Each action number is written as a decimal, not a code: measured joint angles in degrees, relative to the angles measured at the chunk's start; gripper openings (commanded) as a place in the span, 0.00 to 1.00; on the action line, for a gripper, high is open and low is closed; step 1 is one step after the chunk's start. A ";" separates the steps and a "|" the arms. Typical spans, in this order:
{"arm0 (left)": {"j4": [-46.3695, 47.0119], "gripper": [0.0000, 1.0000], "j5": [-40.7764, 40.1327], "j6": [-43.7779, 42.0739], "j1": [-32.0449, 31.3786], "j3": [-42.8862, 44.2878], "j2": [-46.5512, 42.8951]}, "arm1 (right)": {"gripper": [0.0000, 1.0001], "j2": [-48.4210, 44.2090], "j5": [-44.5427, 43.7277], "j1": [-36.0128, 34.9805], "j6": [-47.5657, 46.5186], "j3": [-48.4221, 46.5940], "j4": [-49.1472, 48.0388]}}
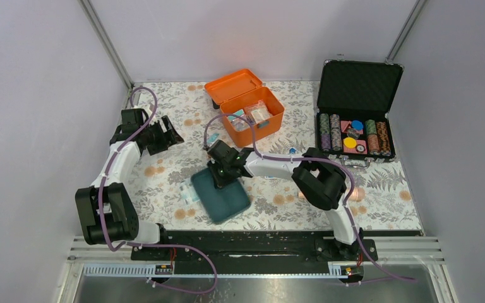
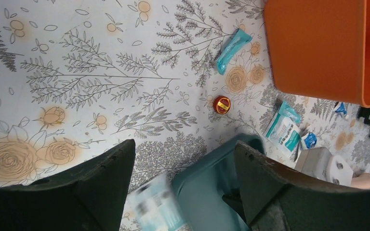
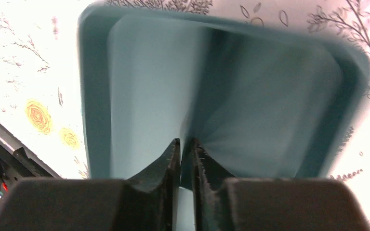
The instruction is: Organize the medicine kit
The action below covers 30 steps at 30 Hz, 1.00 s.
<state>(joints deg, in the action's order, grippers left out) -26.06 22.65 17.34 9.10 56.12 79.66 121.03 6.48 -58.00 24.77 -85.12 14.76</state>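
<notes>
Medicine kit (image 1: 251, 107): orange box at the far middle of the table, lid thrown back so I can load it from above
Insert tray (image 1: 222, 199): teal, out of the box, flat on the cloth near the arms; I judge it goes back before the loose stock is in
Right gripper (image 3: 184, 142): clenched on the tray's thin dividing rib, the one part narrow enough to pinch for a lift
Left gripper (image 2: 184, 147): released, nothing between its fingers, hovering left of the tray, out of my way
Packets (image 2: 283, 130): white-and-teal, scattered on the cloth between tray and box
Red disc (image 2: 221, 104): small, alone on the cloth
</notes>
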 measured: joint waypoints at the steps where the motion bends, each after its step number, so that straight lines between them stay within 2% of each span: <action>1: -0.09 0.73 0.22 0.17 0.00 0.15 0.26 | 0.08 -0.33 -0.24 0.00 -0.50 0.33 0.04; 3: -0.61 0.73 1.01 0.52 0.04 1.27 1.53 | 0.00 -1.57 -1.03 0.04 -2.32 1.53 0.33; 7: -1.88 0.72 2.05 0.50 0.04 4.94 5.27 | 0.00 -4.59 1.03 1.18 -6.12 2.47 0.57; 10: -3.72 0.71 2.47 0.02 0.07 7.96 7.56 | 0.00 -6.97 5.20 3.08 -10.12 2.47 1.33; 14: -7.17 0.71 3.19 -1.81 0.07 11.19 9.60 | 0.00 -9.27 12.81 7.06 -17.49 -0.04 7.02; 19: -10.84 0.70 3.93 -4.87 0.24 12.63 10.99 | 0.00 -9.60 26.16 14.49 -26.12 -10.93 17.27; 25: -14.71 0.70 4.28 -7.08 2.16 16.79 12.39 | 0.00 -10.38 44.06 26.60 -27.34 -28.50 24.68; 28: -14.86 0.69 4.28 -7.50 2.86 19.45 12.68 | 0.00 -9.38 49.05 30.84 -29.09 -41.46 30.12; 30: -14.80 0.69 4.33 -7.48 2.89 20.31 12.70 | 0.00 -7.96 49.66 31.78 -33.99 -49.46 33.99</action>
<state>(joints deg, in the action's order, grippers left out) -40.86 26.98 9.87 11.99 76.42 92.36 113.08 56.14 -26.22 -9.21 -134.58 48.75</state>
